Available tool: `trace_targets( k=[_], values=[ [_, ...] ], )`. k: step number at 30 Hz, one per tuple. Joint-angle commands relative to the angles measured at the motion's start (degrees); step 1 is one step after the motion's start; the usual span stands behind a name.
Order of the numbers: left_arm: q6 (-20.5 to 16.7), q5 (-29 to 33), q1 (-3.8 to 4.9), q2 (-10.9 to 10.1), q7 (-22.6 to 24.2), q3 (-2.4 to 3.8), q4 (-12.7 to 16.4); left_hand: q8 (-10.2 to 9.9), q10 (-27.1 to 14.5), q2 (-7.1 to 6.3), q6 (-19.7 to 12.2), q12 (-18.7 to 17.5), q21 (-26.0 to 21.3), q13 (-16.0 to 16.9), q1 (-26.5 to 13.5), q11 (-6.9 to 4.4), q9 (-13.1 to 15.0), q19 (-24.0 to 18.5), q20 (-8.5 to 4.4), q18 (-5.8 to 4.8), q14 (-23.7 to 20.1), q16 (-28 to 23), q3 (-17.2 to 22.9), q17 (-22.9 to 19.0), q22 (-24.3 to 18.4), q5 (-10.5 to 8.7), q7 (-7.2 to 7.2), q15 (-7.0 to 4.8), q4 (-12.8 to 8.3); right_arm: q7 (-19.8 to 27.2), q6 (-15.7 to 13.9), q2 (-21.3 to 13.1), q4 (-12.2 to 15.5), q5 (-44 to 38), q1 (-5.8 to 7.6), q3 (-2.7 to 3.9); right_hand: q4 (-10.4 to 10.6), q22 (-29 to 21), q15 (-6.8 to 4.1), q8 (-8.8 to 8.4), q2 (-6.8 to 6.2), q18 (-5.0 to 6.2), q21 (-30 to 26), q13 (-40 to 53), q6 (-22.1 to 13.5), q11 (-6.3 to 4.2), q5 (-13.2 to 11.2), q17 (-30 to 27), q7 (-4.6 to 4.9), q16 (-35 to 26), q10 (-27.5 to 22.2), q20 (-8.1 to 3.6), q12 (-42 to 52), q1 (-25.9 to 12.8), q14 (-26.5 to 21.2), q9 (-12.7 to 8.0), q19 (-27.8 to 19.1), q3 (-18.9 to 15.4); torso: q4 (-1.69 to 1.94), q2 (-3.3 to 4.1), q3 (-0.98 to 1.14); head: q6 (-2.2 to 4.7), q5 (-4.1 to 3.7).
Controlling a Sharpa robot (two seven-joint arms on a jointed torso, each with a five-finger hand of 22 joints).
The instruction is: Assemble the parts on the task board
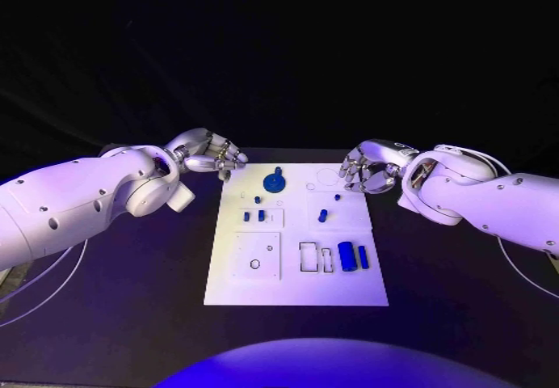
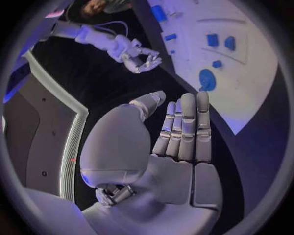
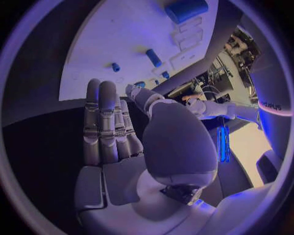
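The white task board point(image 1: 297, 284) lies in the middle of the black table. On it are a round blue part point(image 1: 275, 182) at the far end, small blue pieces point(image 1: 255, 216) at mid left, another small piece point(image 1: 323, 215), and two larger blue cylinders point(image 1: 353, 255) at the near right. My left hand point(image 1: 210, 155) hovers off the board's far left corner, my right hand point(image 1: 367, 168) at its far right corner. Both hold nothing. In the wrist views the left hand point(image 2: 183, 132) and the right hand point(image 3: 116, 127) have straight fingers held side by side.
Black table surface point(image 1: 140, 283) surrounds the board on all sides. The left wrist view shows the board point(image 2: 257, 93) with the round blue part point(image 2: 207, 79) and my right hand point(image 2: 137, 56) beyond it. The right wrist view shows a blue cylinder point(image 3: 185, 9).
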Motion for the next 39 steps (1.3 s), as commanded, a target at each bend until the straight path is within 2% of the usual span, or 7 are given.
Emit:
trace_targets(
  k=[1, 4, 6, 15, 18, 20, 39],
  values=[
    [-2.55, 21.44, 0.02, -0.86, 8.9, 0.06, 2.07, 0.41, -0.39, 0.57, -0.5, 0.46, -0.96, -0.14, -1.12, -0.06, -0.11, -0.78, 0.14, 0.55, 0.0, -0.49, -0.46, -0.17, -0.89, 0.39, -0.06, 0.12, 0.94, -5.38, 4.05, 0.9, -0.6, -11.06, -0.02, 0.02, 0.52, 2.73, -0.18, -0.87, -0.64, 0.46, 3.42, 0.44, 0.66, -0.04, 0.46, 11.84, -0.25, 12.28, 0.2, -0.35, -1.17, -0.81, 3.61, 0.55, 1.68, 0.49, 0.1, 0.0, -0.09, 0.23, -0.2],
    [-1.94, 23.38, -0.01, -1.5, 9.87, 0.05, 3.48, 0.58, -0.41, 1.68, -0.69, 0.56, -1.38, -0.32, -0.54, -0.11, -0.12, -0.89, 0.11, 0.57, -0.23, -0.84, -0.03, -0.28, -1.39, 2.44, -0.08, 0.05, 1.03, -6.4, 4.3, 1.62, -1.13, -12.16, -0.03, 0.02, 0.9, 6.36, -0.3, -1.49, -1.23, 0.39, 7.61, 1.03, 1.03, -0.06, 2.03, 26.21, -0.5, 27.27, 0.3, -0.51, -1.24, -1.44, 5.66, 1.49, 2.83, 1.65, 0.32, -0.05, -0.17, 0.36, -0.39],
    [-1.63, 24.02, -0.04, -1.85, 10.18, 0.05, 4.35, 0.61, -0.48, 1.48, -0.79, 0.57, -1.49, -0.38, -0.85, -0.03, -0.13, -0.92, 0.14, 0.54, -0.28, -0.9, -0.34, -0.29, -1.52, 2.61, -0.01, 0.13, 1.21, -6.96, 4.57, 2.09, -1.54, -12.56, -0.03, 0.02, 1.19, 7.85, -0.11, -1.67, -1.49, 0.43, 9.11, 1.17, 1.17, -0.04, 1.92, 30.16, -0.31, 31.42, -0.13, -0.5, -1.3, -1.92, 5.97, 1.97, 2.72, 1.95, 0.23, -0.04, -0.18, 0.46, -0.27],
    [-1.34, 24.75, -0.09, -2.76, 10.66, 0.05, 6.37, 0.62, -0.58, 1.2, -0.97, 0.58, -1.63, -0.46, -1.18, 0.0, -0.16, -0.91, 0.19, 0.53, -0.25, -0.9, -0.73, -0.27, -1.71, 2.56, 0.01, 0.17, 1.39, -8.1, 6.06, 3.5, -2.34, -13.16, -0.47, -0.01, 1.42, 11.08, 0.17, -2.18, -1.91, 0.26, 12.07, 1.15, 0.95, 0.31, 1.66, 33.43, -0.15, 35.13, -2.16, -0.2, -1.36, -2.35, 5.88, 2.73, 2.4, 1.97, 0.23, 0.02, -0.44, 0.38, -0.87],
    [-1.63, 25.1, -0.09, -2.89, 10.71, 0.05, 6.58, 0.55, -0.66, 1.12, -1.25, 0.59, -1.74, -0.52, -1.51, 0.04, -0.22, -0.88, 0.23, 0.52, -0.19, -0.86, -0.99, -0.25, -1.87, 2.52, 0.09, 0.22, 1.64, -8.19, 6.8, 3.82, -2.3, -13.21, -0.72, -0.01, 1.44, 20.8, 0.23, -2.72, -1.81, -1.25, 21.69, 1.22, 0.38, 0.38, 1.89, 33.86, -0.1, 36.2, -2.74, -0.07, -1.21, -2.26, 5.83, 3.02, 5.79, 2.02, 0.14, 0.05, -0.41, 0.41, -1.23],
    [-1.78, 25.38, -0.09, -2.99, 10.74, 0.05, 6.75, 0.37, -0.75, 0.92, -2.14, 0.67, -1.94, -0.6, -1.8, 0.11, -0.32, -0.81, 0.29, 0.53, -0.14, -0.83, -1.43, -0.21, -2.17, 2.18, 0.29, 0.29, 1.87, -8.17, 7.12, 4.03, -2.21, -13.22, -0.87, -0.01, 1.43, 22.47, 0.24, -2.79, -1.76, -1.45, 23.33, 1.27, 0.38, 0.38, 2.09, 34.53, -0.11, 36.95, -2.8, -0.04, -1.17, -2.2, 5.89, 3.18, 6.18, 2.12, 0.13, 0.08, -0.44, 0.35, -1.29],
    [-1.42, 26.03, -0.07, -3.2, 10.11, 0.06, 7.52, 0.56, -0.81, 0.88, -2.26, 0.72, -2.05, -0.63, -1.92, 0.15, -0.26, -0.78, 0.33, 0.52, -0.15, -0.83, -1.67, -0.2, -2.33, 2.0, 0.31, 0.33, 2.0, -8.11, 7.53, 6.61, -3.64, -13.06, -2.35, -0.02, 1.32, 26.67, 0.38, -2.62, -1.11, -1.83, 27.28, 1.47, 1.29, 0.46, 2.19, 36.5, -0.03, 39.33, -2.6, 0.1, -1.08, -1.67, 6.14, 4.04, 6.36, 3.18, 0.22, -0.01, -0.37, -0.03, -0.91]
  ],
)
